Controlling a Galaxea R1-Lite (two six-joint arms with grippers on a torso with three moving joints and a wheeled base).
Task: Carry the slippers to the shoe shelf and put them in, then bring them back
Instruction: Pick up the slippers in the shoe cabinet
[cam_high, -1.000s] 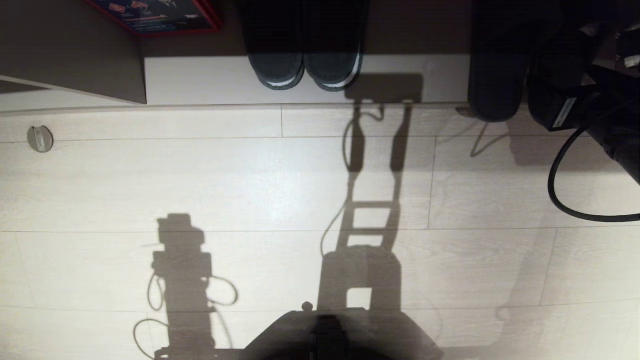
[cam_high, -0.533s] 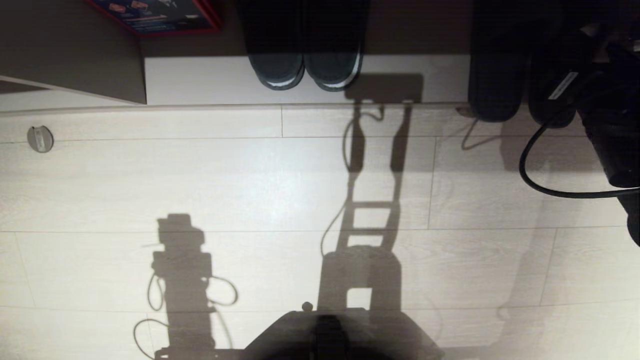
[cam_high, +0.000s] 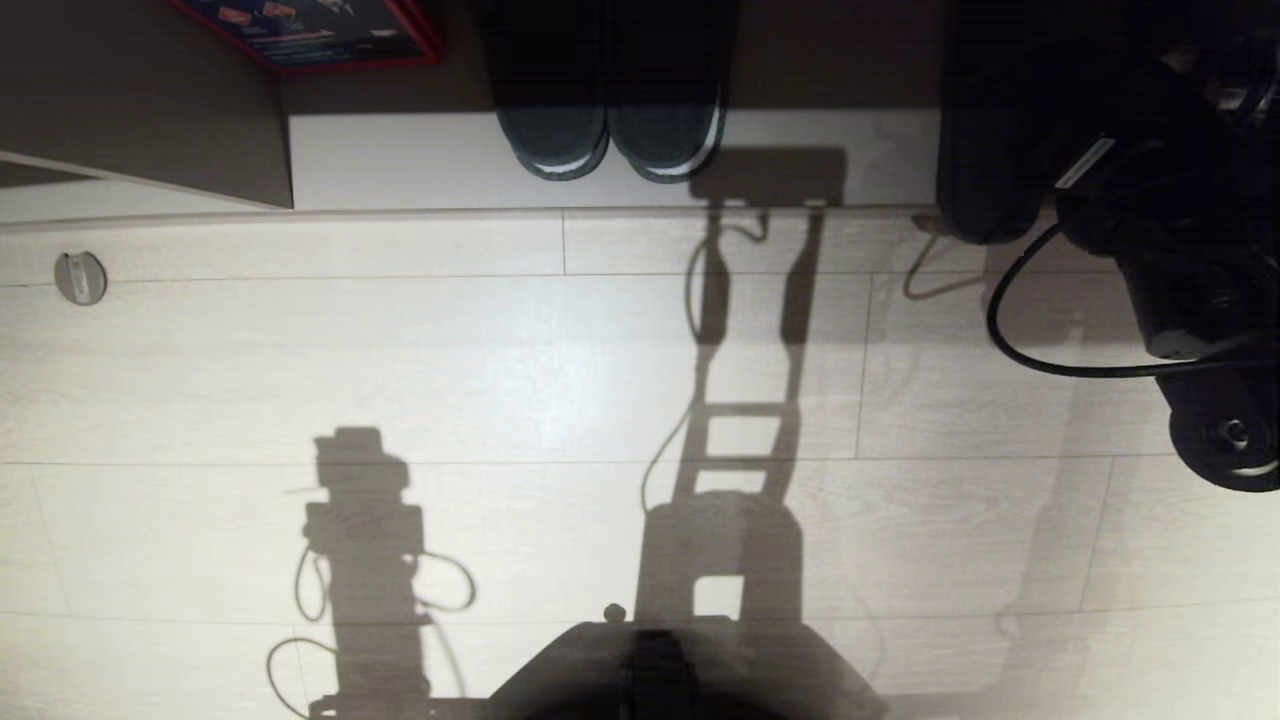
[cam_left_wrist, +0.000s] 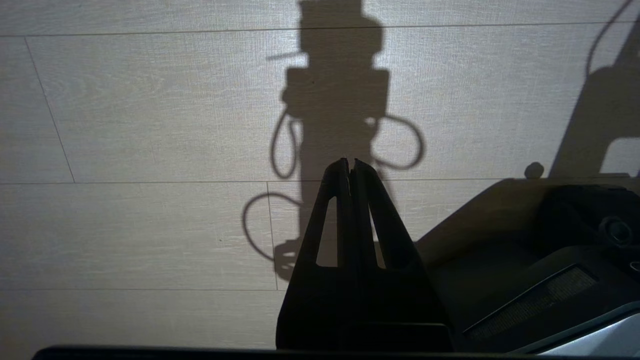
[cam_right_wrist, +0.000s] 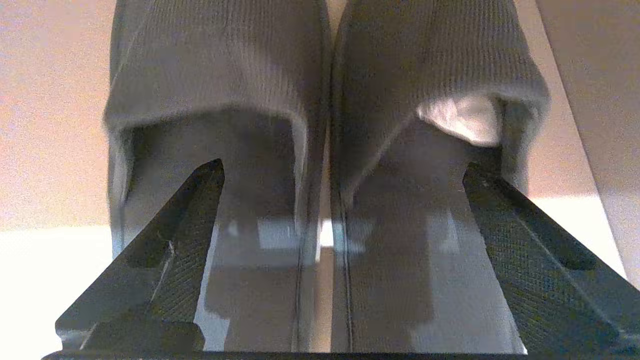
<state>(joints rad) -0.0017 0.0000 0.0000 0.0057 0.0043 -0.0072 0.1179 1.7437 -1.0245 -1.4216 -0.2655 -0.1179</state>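
Observation:
The slippers (cam_right_wrist: 225, 70), slate-grey with wide ribbed bands, lie side by side in the shoe shelf (cam_high: 400, 160), toes pointing inward. My right gripper (cam_right_wrist: 342, 167) is open just behind their bands. One finger hovers over each insole and nothing is pinched between them. In the head view only one slipper heel (cam_high: 985, 190) shows, at the shelf's right end. The other is hidden behind my right arm (cam_high: 1170, 250). My left gripper (cam_left_wrist: 349, 162) is shut and empty, hanging over the floor.
A darker pair with white-striped soles (cam_high: 610, 130) sits mid-shelf, and a red-edged box (cam_high: 310, 30) lies further left. An upright shelf panel (cam_right_wrist: 590, 75) stands close beside the slippers. A black cable (cam_high: 1040, 350) loops off my right arm. A round fitting (cam_high: 80, 277) sits in the floor.
My right arm has swung in from the right edge and now covers the right-hand slipper's heel. Its cable loop has shifted left. The slippers and left arm have not moved.

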